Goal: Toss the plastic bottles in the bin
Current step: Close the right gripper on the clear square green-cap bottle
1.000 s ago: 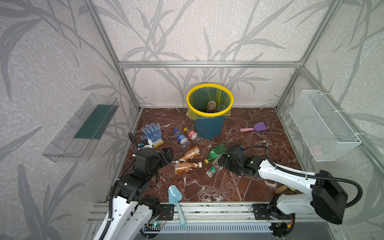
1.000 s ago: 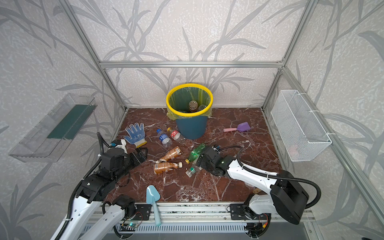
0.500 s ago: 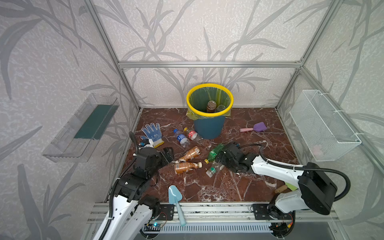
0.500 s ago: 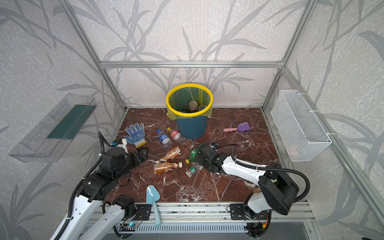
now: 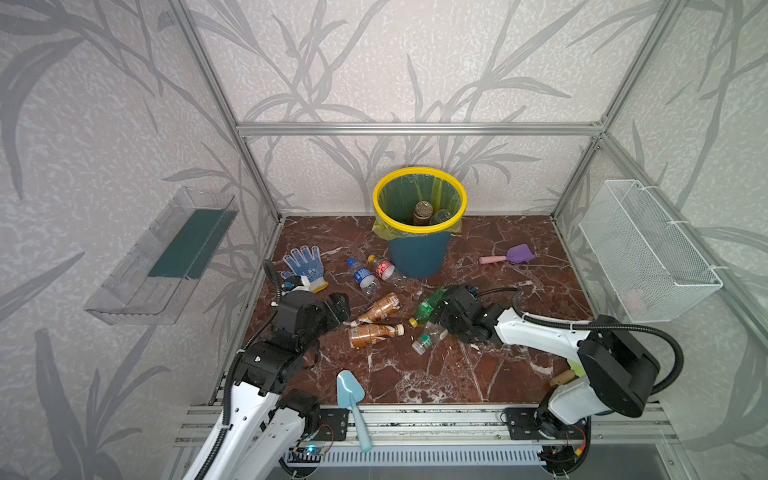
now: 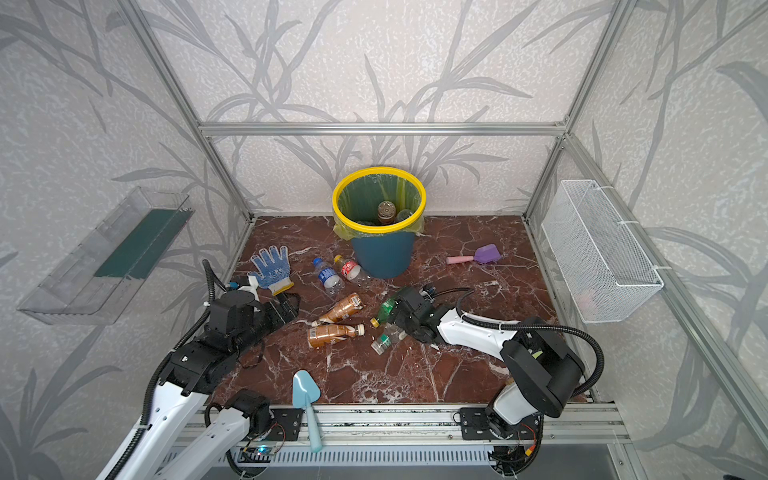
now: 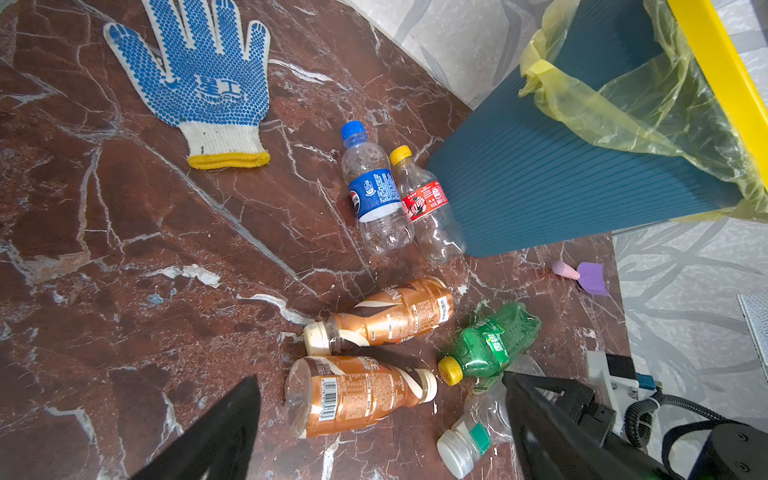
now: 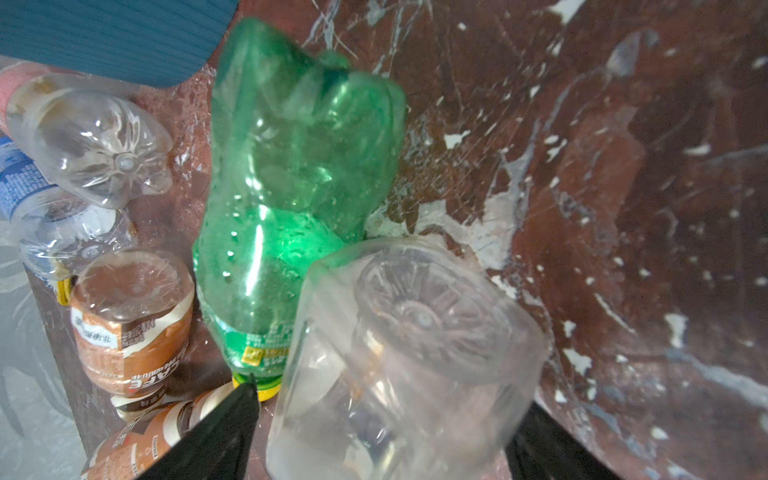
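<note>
Midway along the counter in both top views, the right tool hides the base of a clear bottle lying cap toward the front; the bin stands behind. Left wrist: the left tool gapes empty; a brown bottle beyond points its white cap at the green bottle. Right wrist: blurred fingers flank the clear bottle's base; whether they pinch is unclear.

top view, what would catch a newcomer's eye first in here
The dark teal bin with its bright yellow rim stands at the back of the marble floor, with bottles inside. In front of it lie loose bottles, brown, green and clear, and the right gripper straddles a clear bottle. A blue-dotted glove lies at the left of the floor.
</note>
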`<control>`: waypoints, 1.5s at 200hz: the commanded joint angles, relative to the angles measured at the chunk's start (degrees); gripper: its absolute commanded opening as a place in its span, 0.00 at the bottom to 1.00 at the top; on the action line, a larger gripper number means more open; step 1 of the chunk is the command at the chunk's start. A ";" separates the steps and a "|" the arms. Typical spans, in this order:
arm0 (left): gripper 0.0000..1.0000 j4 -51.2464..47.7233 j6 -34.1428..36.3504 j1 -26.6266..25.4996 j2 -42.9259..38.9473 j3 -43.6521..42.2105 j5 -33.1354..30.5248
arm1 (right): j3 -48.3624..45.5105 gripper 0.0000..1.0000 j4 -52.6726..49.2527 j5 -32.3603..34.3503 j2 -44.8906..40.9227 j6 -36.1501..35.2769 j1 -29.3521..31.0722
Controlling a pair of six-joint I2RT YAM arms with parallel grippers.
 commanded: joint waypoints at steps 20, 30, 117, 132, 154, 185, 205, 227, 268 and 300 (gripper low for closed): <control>0.92 0.36 0.55 0.18 -0.08 -0.55 -0.39 | -0.20 0.85 0.55 0.24 0.49 -0.29 -0.94; 0.91 0.27 0.55 0.18 -0.06 -0.51 -0.43 | -0.77 0.84 0.44 0.02 0.07 -0.38 -1.29; 0.91 1.72 -0.22 0.20 1.08 -1.16 0.05 | -6.74 0.71 -4.36 -1.40 -8.06 -4.12 -3.40; 0.91 2.00 -0.31 0.18 1.42 -1.23 0.09 | -7.35 0.70 -6.90 -1.48 -9.87 -5.33 -3.66; 0.91 2.37 -0.42 0.22 1.94 -1.33 0.29 | -7.34 0.69 -11.71 -1.49 -12.00 -7.37 -4.11; 0.91 3.39 -0.67 0.17 2.71 -1.59 0.44 | -6.54 0.67 -18.34 -1.48 -13.05 -9.93 -4.97; 0.91 3.82 -0.77 0.18 3.40 -1.68 0.72 | -5.67 0.69 -21.04 -1.81 -11.88 -11.25 -5.33; 0.91 4.17 -0.86 0.18 3.77 -1.61 0.88 | -3.37 0.75 -24.22 -2.56 -8.33 -13.00 -5.43; 0.91 4.01 -0.69 0.24 3.63 -1.43 0.88 | 2.28 0.81 -29.64 -6.34 -0.16 -15.28 -5.27; 0.91 3.28 -0.32 0.18 3.04 -1.19 0.48 | 1.82 0.77 -29.56 -5.66 -2.41 -15.15 -5.12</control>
